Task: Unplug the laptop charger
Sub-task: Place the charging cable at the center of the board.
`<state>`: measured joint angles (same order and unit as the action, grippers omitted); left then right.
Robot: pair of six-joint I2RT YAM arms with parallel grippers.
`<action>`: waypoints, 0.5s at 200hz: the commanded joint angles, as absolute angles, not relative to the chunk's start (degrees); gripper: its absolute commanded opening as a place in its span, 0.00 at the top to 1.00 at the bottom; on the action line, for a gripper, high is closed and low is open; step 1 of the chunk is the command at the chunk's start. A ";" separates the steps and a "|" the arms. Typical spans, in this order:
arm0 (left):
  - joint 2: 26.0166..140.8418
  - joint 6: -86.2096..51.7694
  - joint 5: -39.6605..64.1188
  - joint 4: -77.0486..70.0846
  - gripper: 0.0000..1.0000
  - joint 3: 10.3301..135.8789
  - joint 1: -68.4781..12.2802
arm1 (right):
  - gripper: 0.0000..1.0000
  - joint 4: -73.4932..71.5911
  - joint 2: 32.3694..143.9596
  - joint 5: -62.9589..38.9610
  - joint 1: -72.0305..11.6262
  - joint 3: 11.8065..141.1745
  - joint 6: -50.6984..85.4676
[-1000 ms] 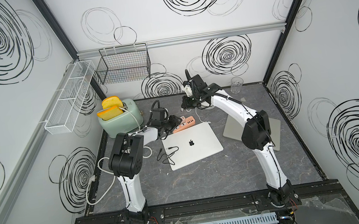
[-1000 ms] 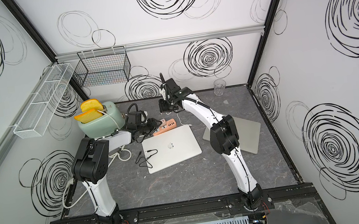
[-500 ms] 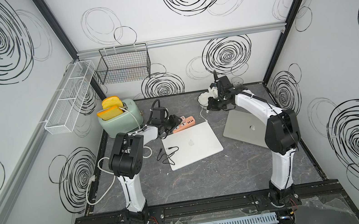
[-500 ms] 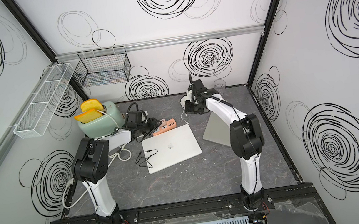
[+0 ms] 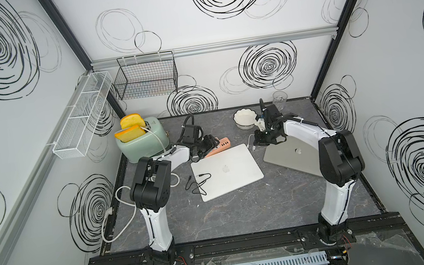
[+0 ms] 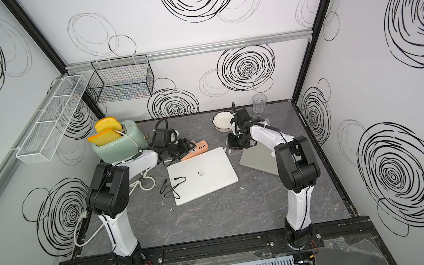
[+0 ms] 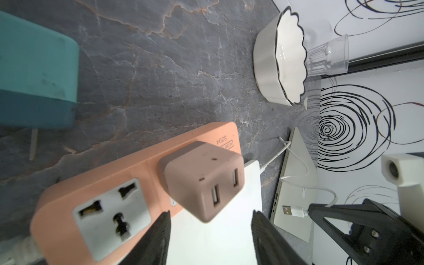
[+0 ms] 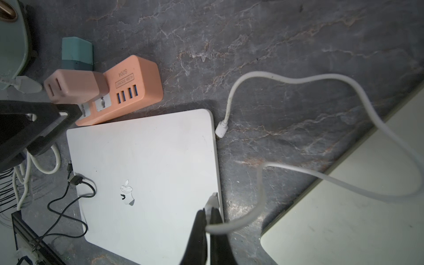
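Plastic fills your left wrist view. A salmon-orange power strip (image 7: 137,165) with rounded corners runs from the lower left toward the centre. The laptop charger (image 7: 204,174), a dusty-pink rounded cube with two USB slots on its face, sits plugged into the strip at centre frame. Your left end effector (image 7: 211,214) has its finely ridged black jaws apart at the bottom edge, one on each side of the cube, with a gap showing on both sides. On the strip's end you can read "S204" and, in a small box, "4USB SOCKET". In the right wrist view four blue USB ports sit in a row near that end.

Your right end effector (image 8: 208,212), at the bottom centre of its view, is pinched together on the plug end of a smooth white cable (image 8: 229,101). The cable loops across the right half of the frame. Its other connector (image 8: 221,129) lies loose on the table (image 8: 275,34), just beside the corner of a matte silver laptop (image 8: 142,149) with a mirrored Apple logo (image 8: 127,192). A second, duller grey laptop (image 8: 344,218) takes the lower right. The table has a dark grey marble pattern with rusty veins. In the upper right of the left wrist view stand a white scalloped bowl (image 7: 286,57) with a dark rim and a ribbed clear glass (image 7: 328,57).
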<state>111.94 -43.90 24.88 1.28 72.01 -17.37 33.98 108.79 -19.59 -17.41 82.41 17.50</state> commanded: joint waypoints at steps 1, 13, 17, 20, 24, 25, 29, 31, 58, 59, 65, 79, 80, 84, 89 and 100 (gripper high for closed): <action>107.43 -42.59 24.87 2.79 0.38 72.80 -17.05 | 0.94 33.06 110.50 -20.48 -17.29 83.15 15.94; 106.04 -41.99 24.70 3.71 0.37 72.15 -16.66 | 0.89 32.70 110.65 -20.07 -17.47 82.86 15.90; 105.60 -41.86 24.70 4.04 0.36 71.86 -16.44 | 0.88 32.60 110.66 -19.96 -17.47 82.82 15.81; 105.25 -41.73 24.70 4.23 0.36 71.63 -16.27 | 0.88 32.53 110.65 -19.82 -17.49 82.86 15.75; 104.86 -41.62 24.85 4.44 0.36 71.20 -15.99 | 0.87 32.45 110.80 -19.66 -17.49 82.84 15.75; 104.68 -41.60 24.86 4.50 0.36 71.06 -15.86 | 0.87 32.49 110.81 -19.68 -17.49 82.86 15.74; 104.20 -41.50 24.93 4.59 0.35 70.59 -15.52 | 0.86 32.52 110.89 -19.58 -17.46 82.82 15.67; 103.92 -41.49 24.95 4.64 0.35 70.29 -15.35 | 0.86 32.58 110.95 -19.55 -17.48 82.93 15.72; 100.92 -40.16 25.14 5.63 0.35 66.71 -13.08 | 0.77 32.35 111.09 -19.14 -17.53 83.25 15.61; 100.82 -40.08 25.09 5.63 0.35 66.62 -12.95 | 0.77 32.34 111.09 -19.11 -17.51 83.24 15.58; 100.37 -39.48 24.97 6.12 0.35 66.01 -12.41 | 0.75 32.20 111.14 -19.07 -17.58 83.38 15.69; 99.48 -38.14 24.45 7.36 0.35 64.53 -11.29 | 0.71 32.17 111.19 -19.44 -17.58 83.46 16.04; 99.44 -38.06 24.44 7.46 0.35 64.43 -11.23 | 0.71 32.12 111.23 -19.47 -17.58 83.43 16.06; 99.20 -37.77 24.37 7.85 0.36 63.99 -10.88 | 0.69 32.29 111.18 -19.76 -17.52 83.69 16.20; 98.93 -37.50 24.35 8.07 0.35 63.42 -10.46 | 0.68 32.59 111.12 -19.93 -17.53 83.97 16.26; 98.54 -37.03 24.19 8.58 0.36 62.59 -9.64 | 0.63 33.10 110.39 -19.85 -17.71 84.85 16.10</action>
<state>100.25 -39.90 24.77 6.20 64.95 -11.33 32.56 110.48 -19.40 -17.43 82.52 16.32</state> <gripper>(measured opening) 0.646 0.332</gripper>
